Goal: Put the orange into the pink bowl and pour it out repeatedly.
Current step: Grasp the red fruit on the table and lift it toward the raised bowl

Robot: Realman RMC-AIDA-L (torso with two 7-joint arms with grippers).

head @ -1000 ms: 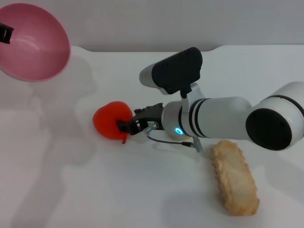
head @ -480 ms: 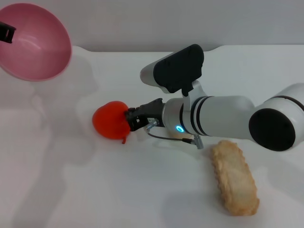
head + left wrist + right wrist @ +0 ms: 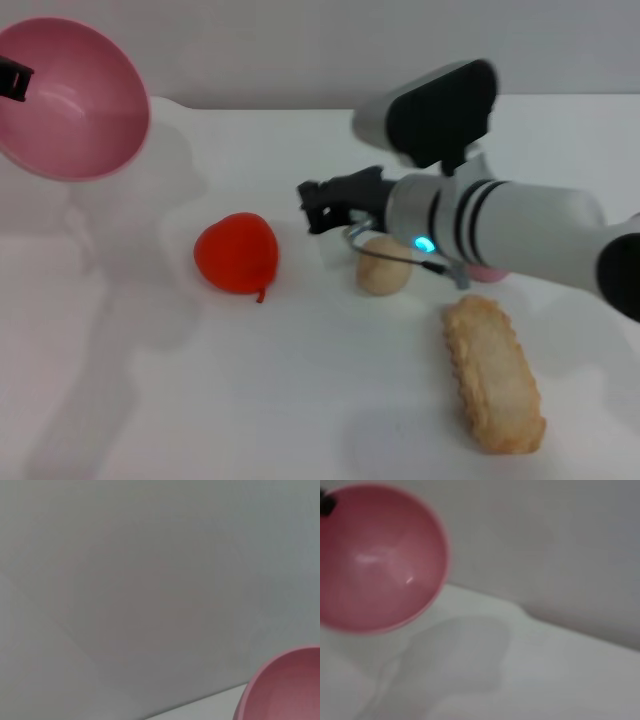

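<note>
**A:** So where did the fruit end up in that shot?

**B:** The bright red-orange lumpy toy orange [image 3: 236, 253] was sitting on the white tabletop [image 3: 250, 400], left of centre, stem nub pointing toward the near side. Nothing was touching it. The right gripper [image 3: 318, 205] was up off the table, just to the right of the orange and a bit farther back, with a clear gap between them. Its black fingers looked close together with nothing in them, but I honestly couldn't tell if they were fully closed.

**A:** And the bowl?

**B:** The round, deep, smooth pink plastic bowl [image 3: 65, 100] was held up in the air at the far left, tipped so its empty inside faced the camera. A black bit of the left gripper [image 3: 12, 78] was on its rim at the left edge, so that one was clamped on the bowl. The right wrist camera saw the same empty bowl face-on.

**A:** Anything else on the table?

**B:** A small beige ball [image 3: 383, 272] below the right arm, and a long tan wavy-edged biscuit-looking piece [image 3: 495, 372] near right.
</note>
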